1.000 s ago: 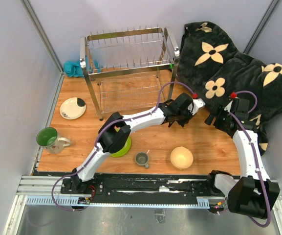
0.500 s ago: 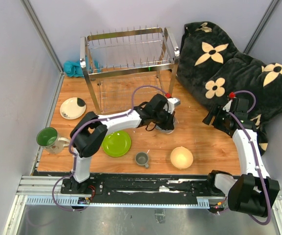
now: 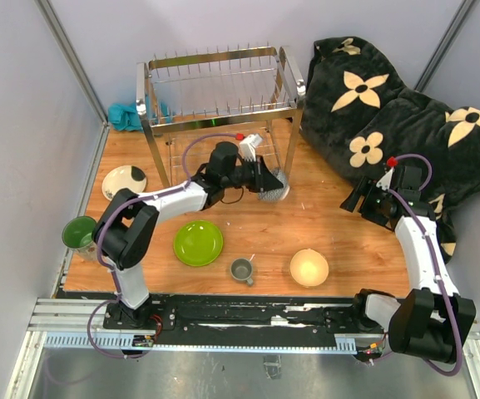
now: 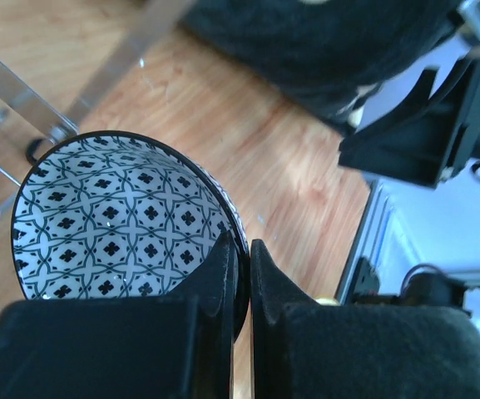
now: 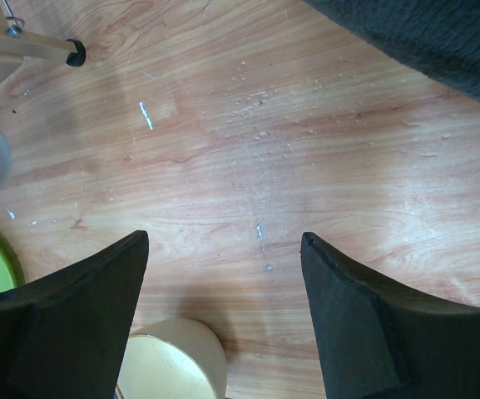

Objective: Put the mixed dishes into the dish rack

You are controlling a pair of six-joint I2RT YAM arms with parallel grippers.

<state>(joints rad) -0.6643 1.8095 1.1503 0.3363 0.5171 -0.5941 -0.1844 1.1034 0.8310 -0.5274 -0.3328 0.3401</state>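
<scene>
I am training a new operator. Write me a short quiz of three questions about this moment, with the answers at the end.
1. True or false: the left gripper is shut on the rim of the blue-patterned small bowl.
2. Choose one: in the top view, the small grey mug stands (A) between, (B) left of both, (C) right of both the lime-green plate and the cream-yellow bowl.
3. Fill in: the right gripper hangs over bare wood with its jaws ___.

Key: 1 true; 2 A; 3 open.
</scene>
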